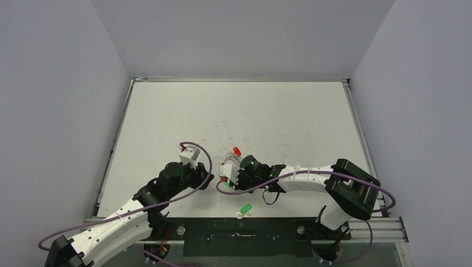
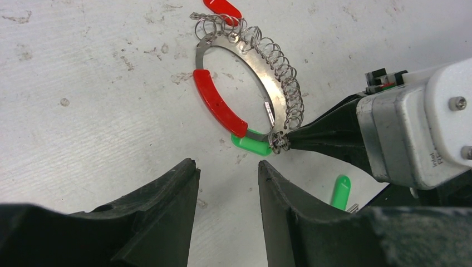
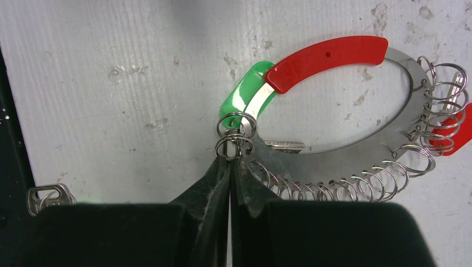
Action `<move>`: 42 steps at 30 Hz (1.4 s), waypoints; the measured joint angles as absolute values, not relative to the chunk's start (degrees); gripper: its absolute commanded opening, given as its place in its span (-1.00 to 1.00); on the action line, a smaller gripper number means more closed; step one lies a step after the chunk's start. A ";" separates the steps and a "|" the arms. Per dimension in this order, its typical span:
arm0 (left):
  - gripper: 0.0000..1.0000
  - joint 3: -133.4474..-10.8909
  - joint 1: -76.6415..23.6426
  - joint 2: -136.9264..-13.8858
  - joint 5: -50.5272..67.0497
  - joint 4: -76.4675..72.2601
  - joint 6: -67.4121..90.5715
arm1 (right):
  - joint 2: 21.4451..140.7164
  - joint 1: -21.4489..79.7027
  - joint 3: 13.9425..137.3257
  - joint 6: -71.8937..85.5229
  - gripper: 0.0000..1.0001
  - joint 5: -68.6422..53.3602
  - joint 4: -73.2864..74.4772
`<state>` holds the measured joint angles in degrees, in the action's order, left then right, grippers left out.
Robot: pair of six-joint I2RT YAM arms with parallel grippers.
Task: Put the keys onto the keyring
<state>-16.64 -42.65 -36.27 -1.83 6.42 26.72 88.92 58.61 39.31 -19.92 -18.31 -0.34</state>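
Silvery steel forms the keyring [image 3: 413, 92], a large flat loop with a glossy red sleeve [image 3: 328, 55] over part of its arc and small wire rings [image 3: 356, 186] strung along the rest. It lies flat on the scuffed white table [image 2: 100, 83], in the upper right of the right wrist view and the upper middle of the left wrist view.

One small green-headed key [image 3: 245, 94], its head bright plastic, lies against the band just beside the sleeve's end, with its silvery blade pointing into the loop. The right gripper [image 3: 229, 162] has its black fingers pressed together. Their tips touch the last wire rings by that green head, but I cannot tell whether a wire is nipped between them.

The left gripper [image 2: 227, 164] stands spread with nothing between its fingers, near the loop but apart from it, at the bottom of its own view. The second green-headed key [image 1: 245, 209] lies alone on the table in the lower middle of the top view, well apart from the ring. A glossy red tag [image 2: 222, 8] sits at the loop's upper edge in the left wrist view.
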 measured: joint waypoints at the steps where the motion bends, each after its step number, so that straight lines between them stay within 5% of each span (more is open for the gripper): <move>1: -0.16 -16.49 -42.65 -36.14 -1.87 6.59 26.76 | 88.92 58.61 39.33 -19.92 -1.00 -18.11 -0.34; 7: -0.16 -15.99 -42.68 -35.62 -1.91 7.11 26.81 | 88.79 58.61 39.33 -19.84 -1.00 -16.93 -0.30; 14: -0.16 -15.99 -42.65 -35.51 -1.91 7.14 26.89 | 86.48 58.81 39.31 -19.51 -0.44 -16.78 -0.25; 21: -0.16 -15.70 -42.68 -35.53 -1.91 7.16 27.44 | 85.25 60.18 39.07 -18.90 -0.27 -16.53 -0.80; 32: -0.16 -15.57 -42.68 -35.22 -1.91 7.46 27.83 | 89.36 61.49 39.09 -18.52 -0.27 -12.97 -2.22; 42: -0.16 -15.55 -42.68 -34.81 -1.91 7.73 27.83 | 89.69 61.95 39.09 -18.35 -0.82 -9.80 -3.16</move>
<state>-15.55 -42.68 -34.81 -1.91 7.73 27.83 89.69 61.95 39.09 -18.35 -9.80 -3.16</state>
